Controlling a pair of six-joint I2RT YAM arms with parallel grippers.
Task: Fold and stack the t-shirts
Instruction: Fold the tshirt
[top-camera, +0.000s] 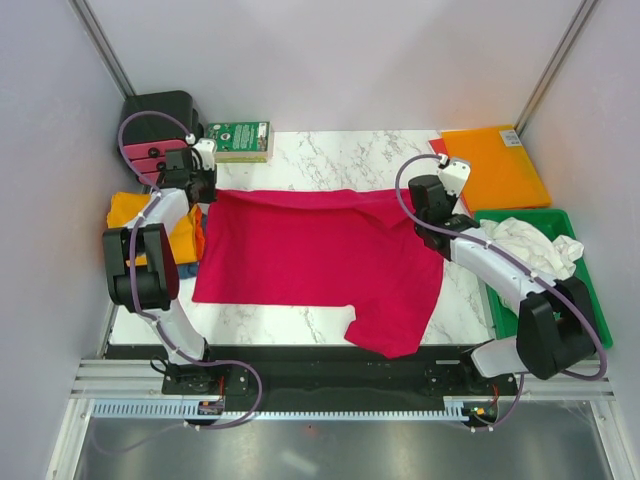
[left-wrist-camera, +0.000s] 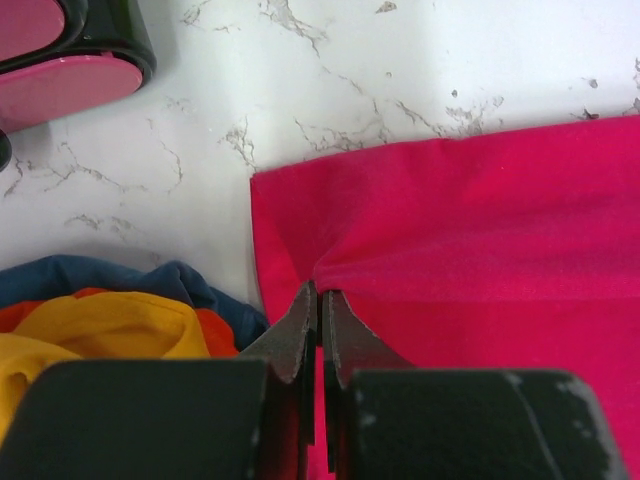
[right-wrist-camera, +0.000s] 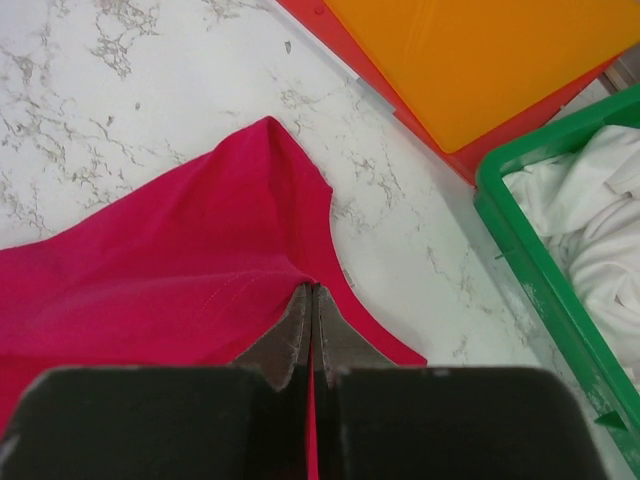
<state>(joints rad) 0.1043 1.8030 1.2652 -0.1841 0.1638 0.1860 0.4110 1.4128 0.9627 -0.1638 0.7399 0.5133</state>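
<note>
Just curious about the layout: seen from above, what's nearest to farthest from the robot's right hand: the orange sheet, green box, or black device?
1. Orange sheet, just behind and right of the right hand.
2. Green box, back edge, left of centre.
3. Black device, far left back corner.

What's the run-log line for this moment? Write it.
left pincer: shut on red t-shirt | right pincer: shut on red t-shirt | shirt spread flat

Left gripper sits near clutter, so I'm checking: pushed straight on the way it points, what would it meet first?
The left gripper is shut on the red t-shirt, so that cloth comes first; past its edge, probably just bare marble table, depth unclear.
</note>
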